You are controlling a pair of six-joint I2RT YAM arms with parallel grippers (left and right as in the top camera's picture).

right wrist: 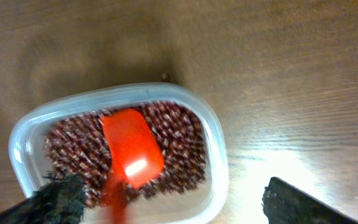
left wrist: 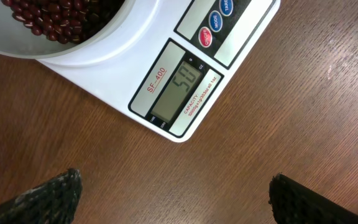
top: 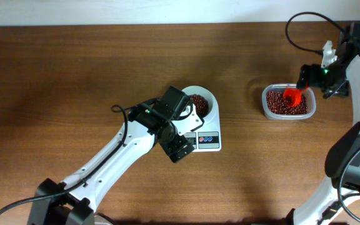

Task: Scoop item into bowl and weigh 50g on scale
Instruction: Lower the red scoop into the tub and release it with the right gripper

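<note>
The white bowl [top: 206, 98] stands on the white scale [top: 214, 122] and holds reddish-brown beans [top: 198, 104]. In the left wrist view the bowl [left wrist: 114, 38] with beans [left wrist: 48, 18] is at top left, and the scale [left wrist: 241, 46] shows a display [left wrist: 180, 88] that seems to read 50. My left gripper [top: 180, 149] [left wrist: 174, 179] is open and empty over the table in front of the scale. My right gripper [top: 306, 80] [right wrist: 173, 183] is open above the clear tub [top: 265, 103] [right wrist: 219, 155] of beans [top: 279, 106] [right wrist: 179, 134]. A red scoop [top: 292, 95] [right wrist: 131, 149] lies in it, blurred.
A black cable [top: 308, 28] loops over the table's back right corner. The right arm's base [top: 355, 169] stands at the front edge, right of centre. The left arm [top: 105, 169] stretches diagonally from the front left towards the scale.
</note>
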